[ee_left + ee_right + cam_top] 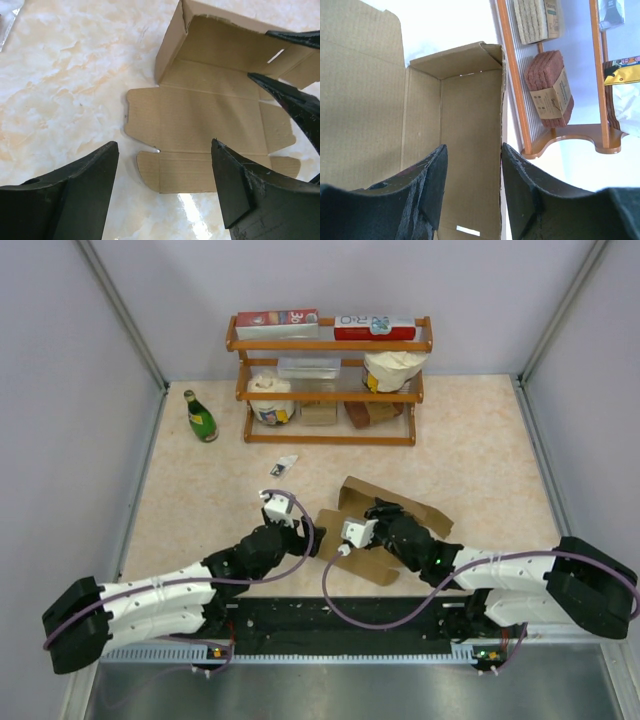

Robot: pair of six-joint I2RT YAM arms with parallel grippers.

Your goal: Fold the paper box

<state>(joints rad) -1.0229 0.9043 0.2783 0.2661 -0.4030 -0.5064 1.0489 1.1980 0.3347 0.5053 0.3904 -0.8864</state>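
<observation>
box location: the paper box [372,565] sits on the table [480,440] right in front of the two arms, between the grippers, with the wooden rack [330,390] well behind it.
box shape: only half done tbh. The far long wall [220,45] stands up with one end tab bent in, while the middle panel and the near flaps [165,172] lie flat on the tabletop.
left gripper: the left gripper [164,145] is spread wide with nothing in it, hanging just above the near flat flap; I can't tell if it touches the cardboard.
right gripper: the right gripper [473,147] comes in from the right with its fingers apart, one on each side of the raised wall's top edge. There's a visible gap on the inner side, so it's straddling the wall, not pinching it.
other stuff: a green bottle [200,416] stands left of the rack, a small packet [284,466] lies in front of it, red-and-white cartons [277,322] sit on the top shelf, and a banded stack of brown pads [547,90] is on the bottom one.
</observation>
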